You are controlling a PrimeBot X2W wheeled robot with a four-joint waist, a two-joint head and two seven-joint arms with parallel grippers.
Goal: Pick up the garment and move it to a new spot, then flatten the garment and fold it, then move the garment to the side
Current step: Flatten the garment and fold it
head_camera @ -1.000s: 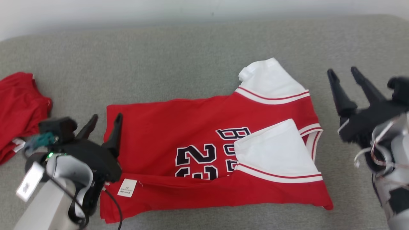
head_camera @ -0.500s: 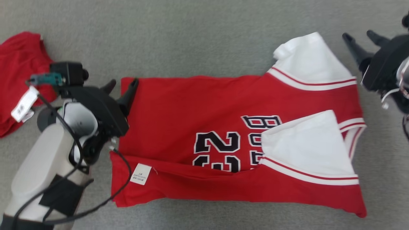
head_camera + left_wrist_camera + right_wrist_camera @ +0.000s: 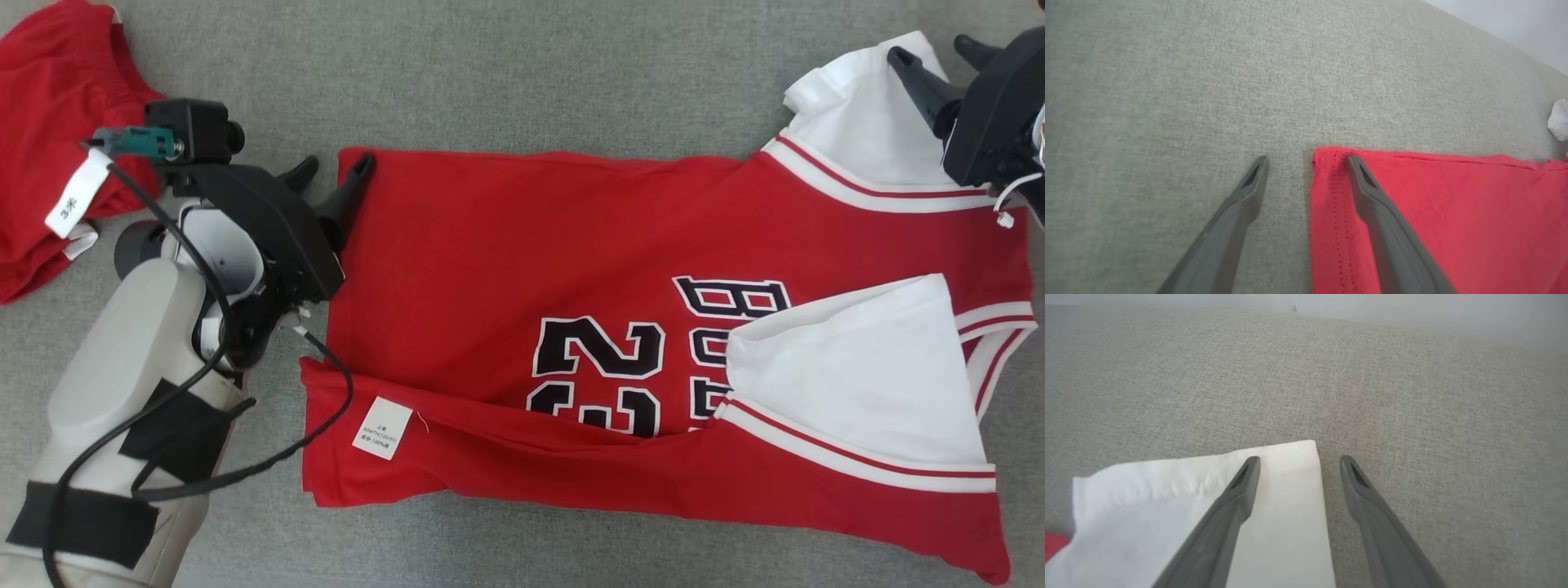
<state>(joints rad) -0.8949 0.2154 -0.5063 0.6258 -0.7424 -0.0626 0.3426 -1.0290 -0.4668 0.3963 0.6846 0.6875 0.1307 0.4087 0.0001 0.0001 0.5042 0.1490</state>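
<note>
1. Red jersey is lying spread out sideways on the grey woven surface. The hem end is toward the robot's left and the shoulders toward its right.
2. The near long edge is folded up over the body. That flap cuts across the bottom of the black "23", and a white care label faces up near the flap's left end.
3. One white sleeve, call it the inner sleeve, is folded in over the chest lettering. The far sleeve sticks out at the far right corner.
4. Left gripper has its fingers spread wide with nothing pinched between them. It straddles the far-left hem corner, and the left wrist view shows one finger over red cloth and the other over bare grey. Can't tell if the tips actually touch down.
5. Right gripper is the same deal, fingers well apart and holding nothing. It straddles the outer corner of the far sleeve, and the right wrist view shows one finger over the white fabric and the other over the grey just beside the edge.
6. A black cable from the left arm droops across the flap's left end.
7. There's also a second red garment bunched up at the far left, well apart from the jersey.
</note>
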